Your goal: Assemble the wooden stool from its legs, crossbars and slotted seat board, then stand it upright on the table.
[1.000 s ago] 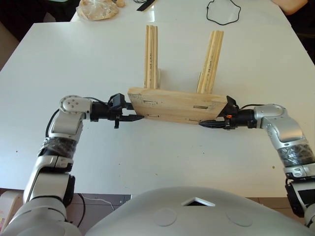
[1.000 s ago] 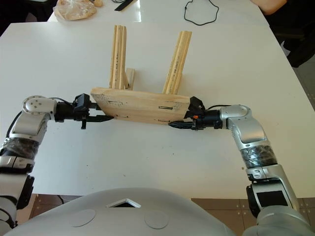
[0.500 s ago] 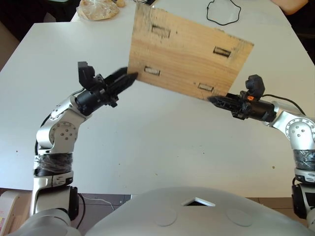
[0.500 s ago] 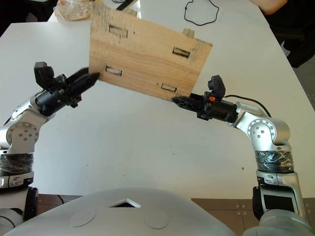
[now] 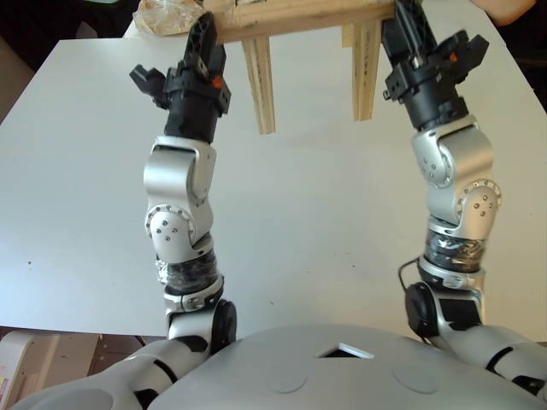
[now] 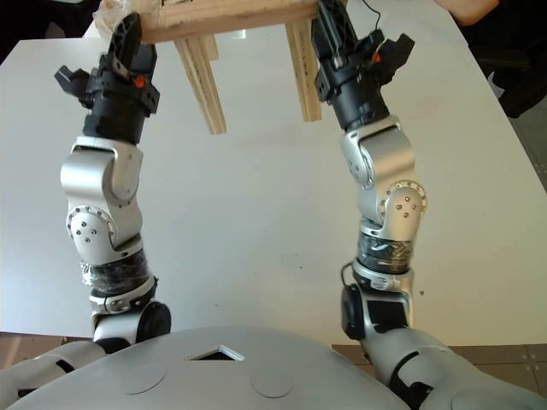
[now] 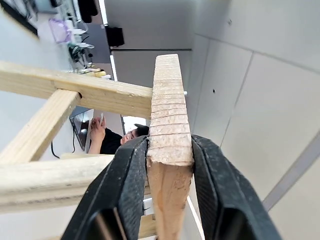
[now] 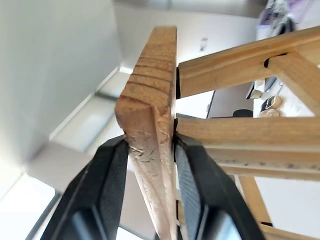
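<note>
Two ends of the seat board (image 5: 291, 17) are clamped, one in the left gripper (image 7: 169, 145) and one in the right gripper (image 8: 150, 142). The stool (image 6: 224, 15), which lay on its side a second ago, now hangs high over the far tabletop (image 5: 299, 213) with its legs (image 5: 260, 90) pointing down. I judge that only the lowering is left.
</note>
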You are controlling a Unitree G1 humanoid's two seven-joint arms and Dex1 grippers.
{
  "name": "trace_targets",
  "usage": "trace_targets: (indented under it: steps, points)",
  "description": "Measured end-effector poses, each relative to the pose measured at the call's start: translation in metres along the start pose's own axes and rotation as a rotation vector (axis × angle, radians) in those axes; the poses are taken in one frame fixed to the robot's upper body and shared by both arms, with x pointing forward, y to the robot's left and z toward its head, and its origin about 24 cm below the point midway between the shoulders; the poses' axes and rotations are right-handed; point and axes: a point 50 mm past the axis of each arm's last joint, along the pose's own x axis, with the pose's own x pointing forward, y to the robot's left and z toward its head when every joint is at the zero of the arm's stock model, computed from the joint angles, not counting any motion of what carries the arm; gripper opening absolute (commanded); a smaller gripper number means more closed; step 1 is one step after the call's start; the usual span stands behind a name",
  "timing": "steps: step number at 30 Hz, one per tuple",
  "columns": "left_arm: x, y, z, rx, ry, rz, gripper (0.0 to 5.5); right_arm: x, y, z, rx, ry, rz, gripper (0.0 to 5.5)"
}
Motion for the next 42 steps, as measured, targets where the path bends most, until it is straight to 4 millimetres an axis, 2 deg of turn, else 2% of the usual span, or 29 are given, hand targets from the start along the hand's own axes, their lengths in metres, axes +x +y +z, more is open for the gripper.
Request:
trace_targets:
  steps: [2,6,16,17,23,26,30,31,35,37,39,42]
  points:
    - [0.006,0.002,0.0,-0.076,-0.04,0.095,1.29,0.004,-0.002,-0.006,0.055,-0.048,-0.088,1.37]
    - [0.009,0.022,0.006,-0.084,-0.085,0.254,1.29,-0.001,-0.021,-0.013,0.067,-0.078,-0.252,1.37]
    - [0.009,0.029,0.0,0.055,-0.077,0.257,1.29,-0.014,-0.039,-0.014,-0.067,-0.119,-0.332,1.3]
    - [0.009,0.03,0.0,0.067,-0.073,0.249,1.64,-0.015,-0.04,-0.014,-0.082,-0.116,-0.327,1.66]
    - [0.0,0.037,0.016,0.099,-0.116,0.222,2.55,-0.024,-0.045,-0.005,-0.198,-0.149,-0.269,2.62]
    - [0.001,0.037,0.015,0.125,-0.115,0.208,2.59,-0.027,-0.046,-0.003,-0.228,-0.16,-0.271,3.04]
    - [0.0,0.035,0.016,0.201,-0.11,0.181,2.59,-0.031,-0.046,-0.002,-0.309,-0.163,-0.285,3.04]
    - [-0.001,0.036,0.018,0.239,-0.112,0.19,2.59,-0.032,-0.045,-0.002,-0.349,-0.161,-0.285,3.04]
    - [-0.01,0.053,0.034,0.456,-0.162,0.285,2.59,-0.041,-0.036,0.005,-0.688,-0.163,-0.303,3.04]
    - [-0.016,0.064,0.047,0.657,-0.217,0.374,2.59,-0.047,-0.034,0.014,-0.916,-0.192,-0.337,3.04]
    - [-0.023,0.071,0.06,0.843,-0.277,0.457,2.59,-0.05,-0.032,0.021,-1.07,-0.225,-0.365,3.04]
    - [-0.026,0.068,0.071,1.164,-0.361,0.496,2.59,-0.049,-0.029,0.039,-1.386,-0.327,-0.441,3.04]
